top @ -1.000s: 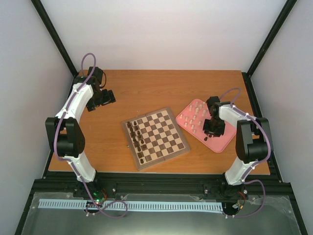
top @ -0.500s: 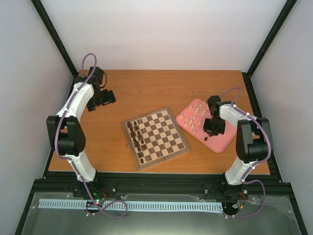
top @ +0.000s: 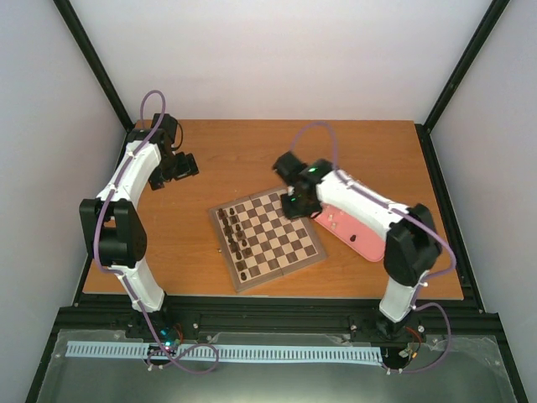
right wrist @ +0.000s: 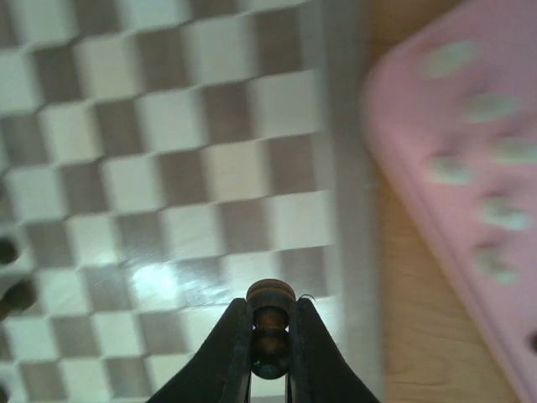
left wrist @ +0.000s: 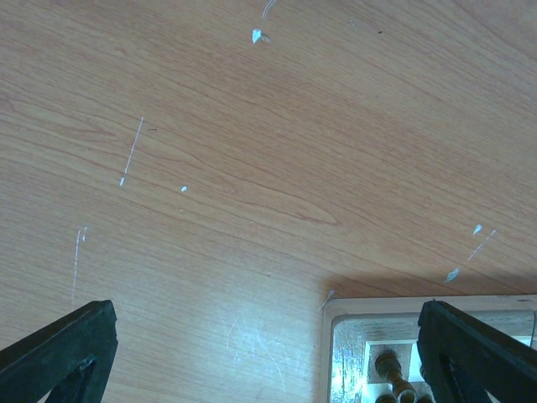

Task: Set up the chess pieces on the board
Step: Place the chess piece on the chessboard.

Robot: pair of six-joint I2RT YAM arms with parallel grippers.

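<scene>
Surface (top: 243,151): wooden tabletop, orange-brown, carrying the board and a tray.
Board (top: 273,243): square wooden chessboard with light and dark checks and a brown border, lying flat and turned at an angle near the middle of the surface.
Dark chess pieces, placed (top: 236,239): dark brown figurines standing upright in two rough files along the board's left side.
Pink tray (top: 362,238): rectangular, just beside the board's right edge, partly hidden under the right arm.
Cream chess pieces (right wrist: 457,168): pale figurines on the pink tray, blurred in the right wrist view; the count cannot be told.
Right gripper (right wrist: 270,323): above the board near its far right corner, fingers (right wrist: 231,348) pressed in on one piece.
Held chess piece (right wrist: 270,295): dark brown, round-headed, pinched between the right fingertips, with the board's squares below it.
Left gripper (top: 178,168): at the far left of the surface, well apart from the board, fingers (left wrist: 63,344) spread wide, holding nothing, bare wood between them.
</scene>
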